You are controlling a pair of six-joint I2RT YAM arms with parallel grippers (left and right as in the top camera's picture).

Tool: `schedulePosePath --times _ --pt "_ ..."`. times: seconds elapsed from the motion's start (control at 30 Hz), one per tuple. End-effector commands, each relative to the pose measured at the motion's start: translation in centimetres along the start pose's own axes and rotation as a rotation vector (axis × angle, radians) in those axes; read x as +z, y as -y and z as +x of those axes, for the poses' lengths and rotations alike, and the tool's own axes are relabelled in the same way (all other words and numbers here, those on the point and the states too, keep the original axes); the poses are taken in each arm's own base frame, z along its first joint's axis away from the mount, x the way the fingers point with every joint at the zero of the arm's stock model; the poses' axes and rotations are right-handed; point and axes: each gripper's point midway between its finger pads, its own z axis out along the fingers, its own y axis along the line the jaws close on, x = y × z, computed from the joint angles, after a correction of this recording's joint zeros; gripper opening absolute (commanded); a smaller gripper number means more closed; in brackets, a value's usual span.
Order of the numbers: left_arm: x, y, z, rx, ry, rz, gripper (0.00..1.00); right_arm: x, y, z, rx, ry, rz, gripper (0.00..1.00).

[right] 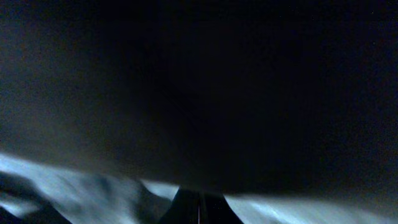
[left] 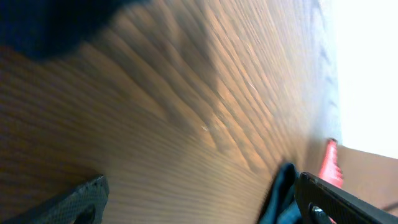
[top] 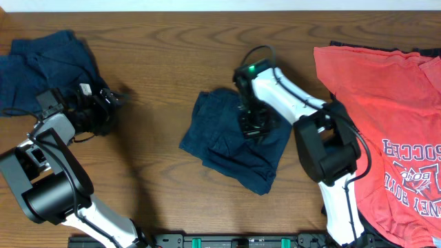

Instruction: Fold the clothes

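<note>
Navy cotton, doubled over into a rough, slightly skewed packet, is the middle shirt [top: 227, 141], which lies at the centre of the counter [top: 158, 41]. It looks largely folded, though its edges are uneven and its lower corner trails out. The right gripper [top: 255, 125] presses down on this shirt's upper right part. In the wrist view its fingers seem drawn together against dark cloth, but I cannot tell whether a fold is pinched between them.

Well to the right of the navy packet, a coral-red shirt [top: 386, 103] with printed lettering lies spread flat and unfolded, with a dark layer showing under its edges. Well to the left sits a folded navy garment [top: 41, 58], laid flat. Beside that garment the left gripper [top: 114, 96] hangs with its jaws wide apart and empty.

I judge that one garment is nearly done and at least one remains.
</note>
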Motion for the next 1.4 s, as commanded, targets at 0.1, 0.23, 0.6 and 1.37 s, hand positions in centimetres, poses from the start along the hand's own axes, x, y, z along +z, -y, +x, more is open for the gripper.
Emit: schedulePosePath --times 0.1,0.23,0.6,1.37 --pt "2.2 -1.8 5.1 -0.16 -0.166 0.073 0.98 0.3 -3.7 -2.8 -0.21 0.154 0.0 0.01" --pt "2.0 -0.7 5.3 -0.162 -0.183 0.137 0.98 0.5 -5.3 -4.1 -0.301 0.231 0.031 0.01" --pt "-0.1 2.5 4.0 -0.074 -0.126 0.181 0.98 0.8 -10.4 -5.8 -0.64 0.388 0.136 0.01" --pt "-1.3 3.5 5.0 -0.1 -0.147 0.173 0.98 -4.5 -14.5 -12.2 -0.658 0.777 0.162 0.99"
